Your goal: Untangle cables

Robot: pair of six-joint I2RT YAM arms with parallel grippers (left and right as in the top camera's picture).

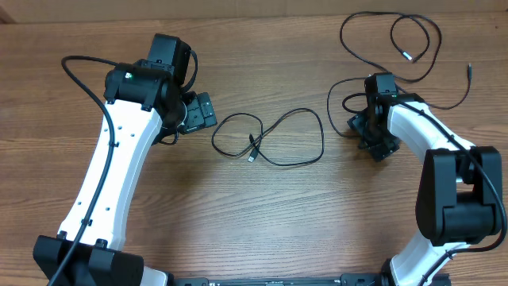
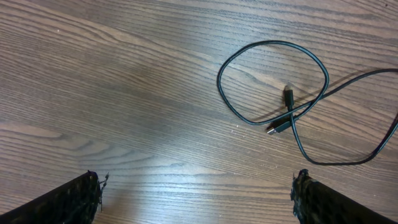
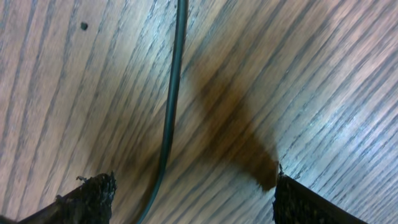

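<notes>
Two thin black cables lie apart on the wooden table. One cable (image 1: 252, 151) forms a figure-eight in the middle, and in the left wrist view its loop (image 2: 273, 42) and two plug ends lie ahead to the right. My left gripper (image 1: 208, 111) (image 2: 199, 196) stands open left of it, with nothing between the fingers. The other cable (image 1: 405, 56) sprawls at the far right. A stretch of this cable (image 3: 171, 106) runs between the fingers of my right gripper (image 1: 371, 137) (image 3: 193, 196), close to the left finger (image 3: 87, 199). That gripper is open and low over the table.
The wooden table (image 1: 262, 222) carries nothing else besides both white arms, whose thicker black wires run along them. The right cable's loose end (image 1: 470, 70) lies near the far right edge.
</notes>
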